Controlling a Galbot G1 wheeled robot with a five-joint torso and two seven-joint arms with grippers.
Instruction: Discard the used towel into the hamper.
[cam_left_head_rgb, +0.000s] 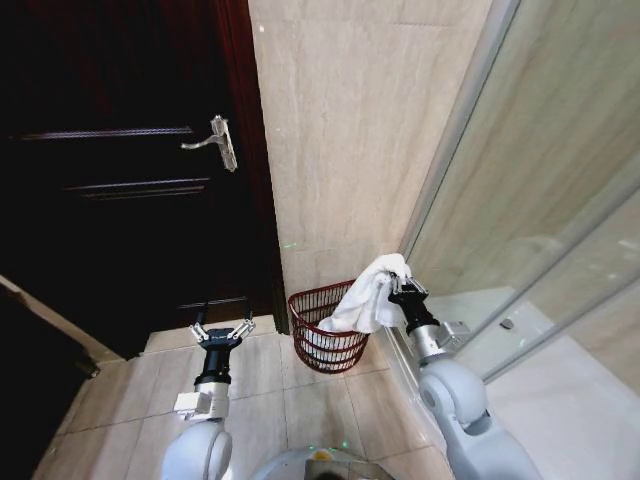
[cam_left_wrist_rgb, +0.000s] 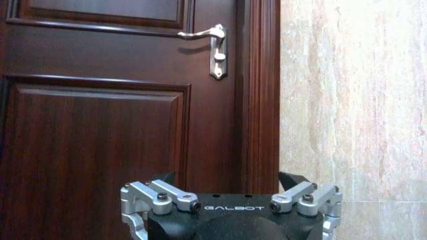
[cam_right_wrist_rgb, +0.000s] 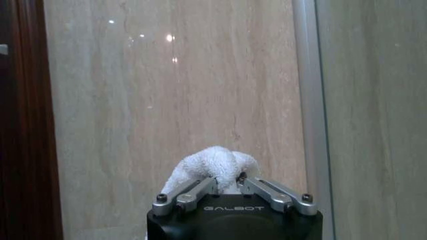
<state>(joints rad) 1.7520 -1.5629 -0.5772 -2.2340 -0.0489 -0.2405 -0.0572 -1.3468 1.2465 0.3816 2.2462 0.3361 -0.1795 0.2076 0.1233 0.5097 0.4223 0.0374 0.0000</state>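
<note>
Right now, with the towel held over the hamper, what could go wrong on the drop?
1. The towel hangs over the right rim of the hamper, not its middle, so it may drape over the edge or fall outside when the right claw opens.
2. The terry cloth is bunched between that claw's fingers and may snag.
The left claw hangs open, idle, near the door.
</note>
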